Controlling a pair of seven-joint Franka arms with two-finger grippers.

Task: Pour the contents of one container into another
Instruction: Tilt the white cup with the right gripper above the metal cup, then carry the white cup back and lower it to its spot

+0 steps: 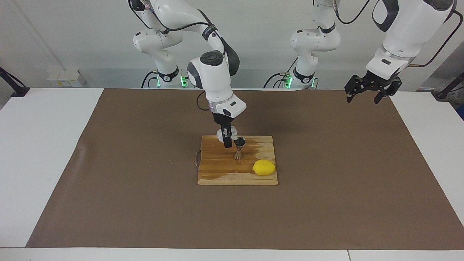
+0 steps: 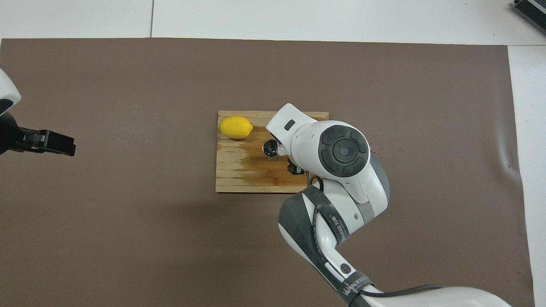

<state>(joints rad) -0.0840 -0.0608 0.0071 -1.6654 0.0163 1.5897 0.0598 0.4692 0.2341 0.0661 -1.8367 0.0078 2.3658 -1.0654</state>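
Right gripper (image 1: 227,139) clamped on the crinkled cup (image 1: 221,135), tipped just above the jigger (image 1: 239,148) standing on the board (image 1: 217,170); left gripper (image 1: 368,92) open, waiting well away from the board.

lemon (image 1: 264,167) on cutting board (image 1: 217,174), corner farthest from robots | board on brown mat (image 1: 326,181)

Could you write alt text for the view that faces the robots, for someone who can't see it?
The right gripper holds a crinkled cup beside a steel jigger on a wooden board, with a lemon. The left gripper waits, open.
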